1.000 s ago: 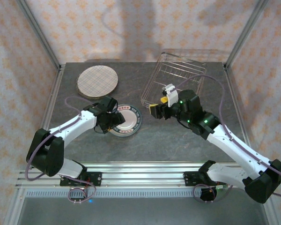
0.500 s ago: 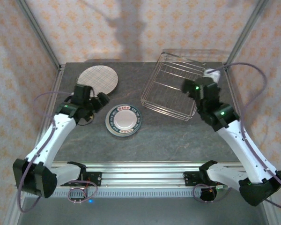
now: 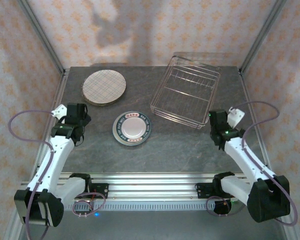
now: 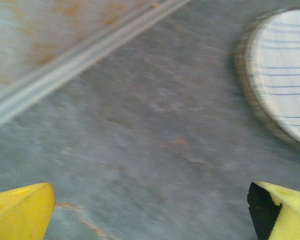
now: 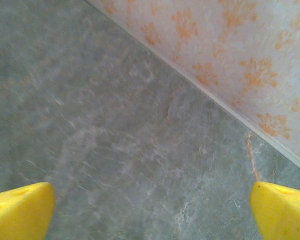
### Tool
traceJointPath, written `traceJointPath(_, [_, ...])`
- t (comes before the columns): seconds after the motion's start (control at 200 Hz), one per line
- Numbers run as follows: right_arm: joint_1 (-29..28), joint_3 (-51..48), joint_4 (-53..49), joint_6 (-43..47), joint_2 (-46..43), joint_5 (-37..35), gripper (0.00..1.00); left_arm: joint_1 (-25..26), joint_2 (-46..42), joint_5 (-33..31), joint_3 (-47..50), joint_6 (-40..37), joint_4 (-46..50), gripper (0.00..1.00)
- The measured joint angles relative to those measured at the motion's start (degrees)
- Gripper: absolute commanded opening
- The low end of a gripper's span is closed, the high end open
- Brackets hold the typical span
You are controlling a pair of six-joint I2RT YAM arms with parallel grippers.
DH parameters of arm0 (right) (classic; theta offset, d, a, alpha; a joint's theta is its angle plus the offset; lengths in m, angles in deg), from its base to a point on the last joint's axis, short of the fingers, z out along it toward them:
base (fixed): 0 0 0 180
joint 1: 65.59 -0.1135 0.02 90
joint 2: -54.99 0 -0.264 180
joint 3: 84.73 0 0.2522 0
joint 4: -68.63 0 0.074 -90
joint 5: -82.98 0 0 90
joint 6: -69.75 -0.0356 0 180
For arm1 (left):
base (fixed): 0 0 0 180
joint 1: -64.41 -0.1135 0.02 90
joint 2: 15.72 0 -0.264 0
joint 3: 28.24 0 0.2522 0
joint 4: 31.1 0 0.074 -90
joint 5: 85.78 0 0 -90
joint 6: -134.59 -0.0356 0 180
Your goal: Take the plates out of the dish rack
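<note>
Left gripper spread as wide as it goes, with nothing held between the yellow fingertips; below the gap, just bare grey table. Ahead of this gripper and off to its right, well apart from it, the plaid plate, lying flat, with a thick edge that hints at more plates stacked underneath, though hard to tell for sure. In the left wrist view, blurred, the same plaid plate up at the right and a pale rail of the enclosure frame running across at the upper left. Straight to the right of the left gripper, also apart from it, a white plate with a dark teal patterned rim flat on the table, between the two arms. Right gripper likewise opened to the full, gripping nothing, its yellow fingers far apart over plain tabletop. Ahead of it and slightly to its left, near but not touching, the wire dish rack, set at an angle to the table edges. Beyond the right gripper and to its right, the orange-patterned wall meeting the table. Both plates outside the rack and to the left of it.
</note>
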Motion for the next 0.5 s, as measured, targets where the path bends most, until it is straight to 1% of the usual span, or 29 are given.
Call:
traceJointPath(0.095, [0.44, -2.93, 7.54, 4.66, 2.99, 1.84, 0.99, -0.33, 0.37, -4.61, 5.20, -7.45, -6.51, 1.00])
traceJointPath(0.195, [0.52, -3.76, 18.08, 8.94, 6.43, 4.72, 1.00, -0.74, 1.29, -6.16, 11.39, -13.90, -14.73, 1.00])
traceJointPath(0.345, [0.94, -8.39, 34.58, 14.16, 11.76, 9.14, 1.00, -1.88, 5.97, -4.31, 15.67, -20.20, -26.14, 1.00])
traceJointPath(0.495, [1.53, -9.64, 44.46, 19.17, 16.63, 13.86, 1.00, -2.27, 8.15, -0.02, 21.24, -24.33, -43.43, 1.00])
